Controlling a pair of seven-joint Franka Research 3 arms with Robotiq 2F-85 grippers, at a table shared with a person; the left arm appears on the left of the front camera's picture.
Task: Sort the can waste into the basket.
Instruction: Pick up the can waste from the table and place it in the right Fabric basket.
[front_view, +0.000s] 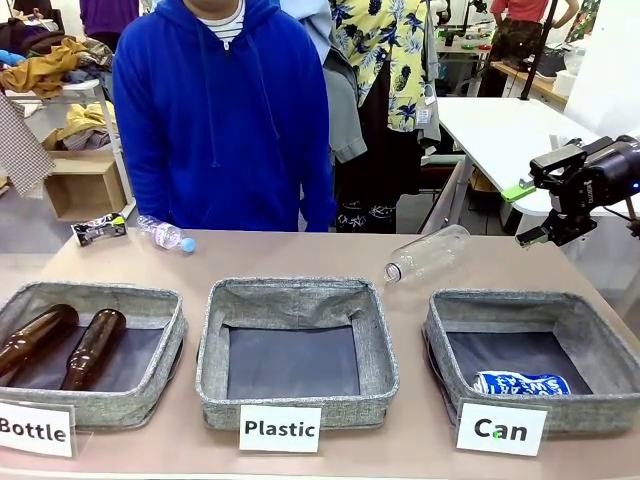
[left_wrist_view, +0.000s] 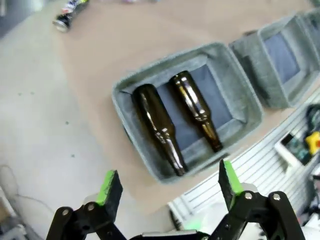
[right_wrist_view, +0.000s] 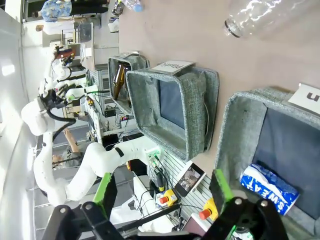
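A blue can with white lettering (front_view: 520, 383) (right_wrist_view: 270, 187) lies in the front part of the grey basket (front_view: 600, 345) (right_wrist_view: 235, 125) marked "Can". A crushed dark can (front_view: 99, 229) (left_wrist_view: 67, 12) lies at the table's far left edge. My right gripper (front_view: 524, 213) (right_wrist_view: 163, 190) hangs open and empty, high above the table's right end, beyond the Can basket. In its own wrist view my left gripper (left_wrist_view: 169, 182) is open and empty, high over the near edge by the Bottle basket (left_wrist_view: 125, 95).
Two brown glass bottles (front_view: 60, 345) lie in the Bottle basket (front_view: 170, 330). The Plastic basket (front_view: 375, 340) stands in the middle. A clear plastic bottle (front_view: 428, 252) lies behind it, and a small one (front_view: 165, 235) near the crushed can. A person in a blue hoodie (front_view: 225, 110) stands at the far side.
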